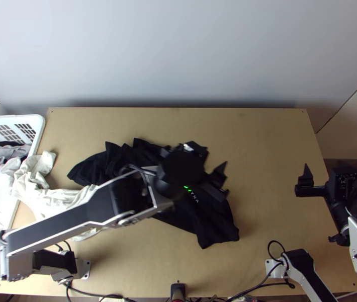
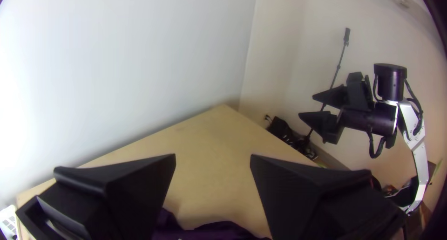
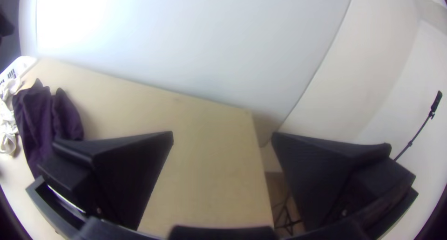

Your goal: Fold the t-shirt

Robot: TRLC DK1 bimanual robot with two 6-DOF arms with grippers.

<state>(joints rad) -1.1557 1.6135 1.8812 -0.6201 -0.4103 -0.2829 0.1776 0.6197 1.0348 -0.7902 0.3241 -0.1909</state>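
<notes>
My left gripper (image 1: pixel 209 162) is held over the dark t-shirt (image 1: pixel 208 221), hiding its middle. The shirt lies crumpled and unfolded on the table, its folds running right and toward the near edge. In the left wrist view the left gripper (image 2: pixel 213 155) is open with nothing between its fingers, and part of the shirt (image 2: pixel 209 230) shows below. At the table's right edge is my right gripper (image 1: pixel 324 189), apart from the shirt. The right wrist view shows the right gripper (image 3: pixel 222 133) open and empty, with the shirt (image 3: pixel 44 119) off to one side.
A white basket (image 1: pixel 38 133) with grey and white clothes stands at the table's left. White cloth (image 1: pixel 32 186) spills from it onto the table (image 1: pixel 269 151), reaching the t-shirt's left side under the left arm. Cables (image 1: pixel 249 287) run along the near edge. A wall stands behind.
</notes>
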